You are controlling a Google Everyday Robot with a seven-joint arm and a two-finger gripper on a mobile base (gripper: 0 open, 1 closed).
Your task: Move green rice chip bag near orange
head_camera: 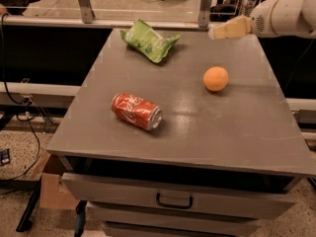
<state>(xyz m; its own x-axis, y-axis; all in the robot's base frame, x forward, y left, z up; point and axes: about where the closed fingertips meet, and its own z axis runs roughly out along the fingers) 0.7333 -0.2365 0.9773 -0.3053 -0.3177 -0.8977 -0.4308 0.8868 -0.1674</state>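
Observation:
The green rice chip bag [149,41] lies crinkled at the far left-centre of the grey table [237,127]. The orange [216,78] sits on the table's right half, well apart from the bag. My gripper [217,32] hangs above the table's far right edge, at the end of a white arm that reaches in from the right. It is to the right of the bag and behind the orange, and holds nothing.
A red soda can [137,111] lies on its side in the table's left-centre. The table has drawers [174,200] at the front. A glass partition and office chairs stand behind. Cables and a cardboard box [49,189] are on the floor at the left.

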